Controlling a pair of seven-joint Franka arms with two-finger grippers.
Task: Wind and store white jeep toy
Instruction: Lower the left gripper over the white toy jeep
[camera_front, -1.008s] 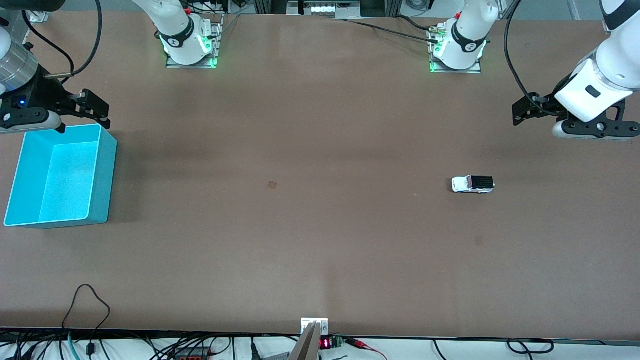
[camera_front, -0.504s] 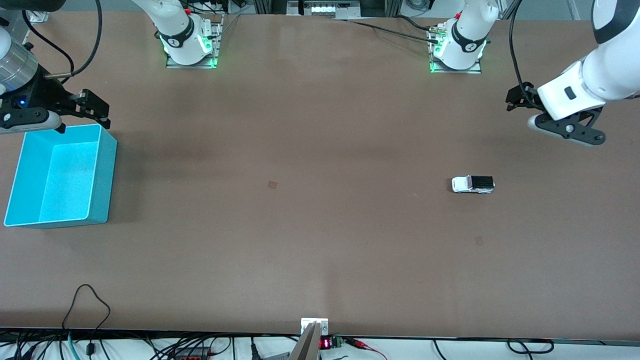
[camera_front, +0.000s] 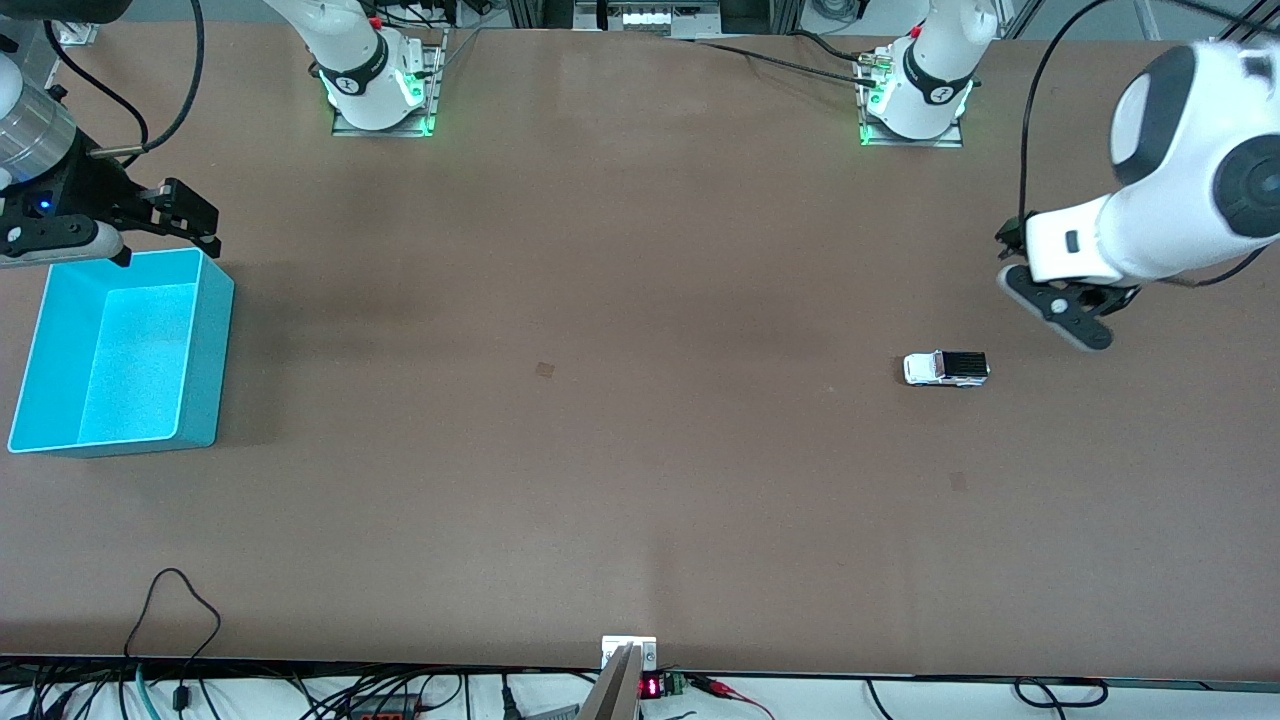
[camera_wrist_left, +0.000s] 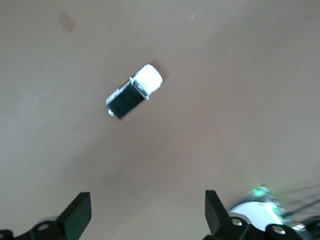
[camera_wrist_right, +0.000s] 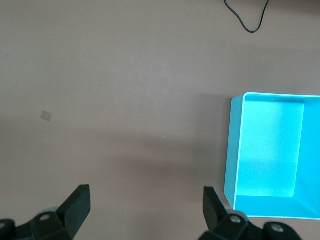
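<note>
The white jeep toy (camera_front: 946, 368), with its black ribbed roof, stands on the brown table toward the left arm's end; in the left wrist view the jeep (camera_wrist_left: 134, 92) sits alone on bare table. My left gripper (camera_front: 1008, 243) hangs in the air close to the jeep, over the table a little nearer the left arm's base. It is open (camera_wrist_left: 148, 212), with nothing between its fingers. My right gripper (camera_front: 190, 215) waits open (camera_wrist_right: 146, 202) over the table at the rim of the turquoise bin (camera_front: 205, 340). The bin (camera_wrist_right: 231, 150) holds nothing.
The arm bases (camera_front: 375, 85) (camera_front: 915, 95) stand along the table's edge farthest from the front camera. A black cable loop (camera_front: 175, 600) lies by the edge nearest the camera, at the right arm's end. A small dark mark (camera_front: 544, 369) is on the table's middle.
The left arm has swung down and in toward the jeep, turning its gripper to face the table. The right arm, the bin and the jeep have not moved.
</note>
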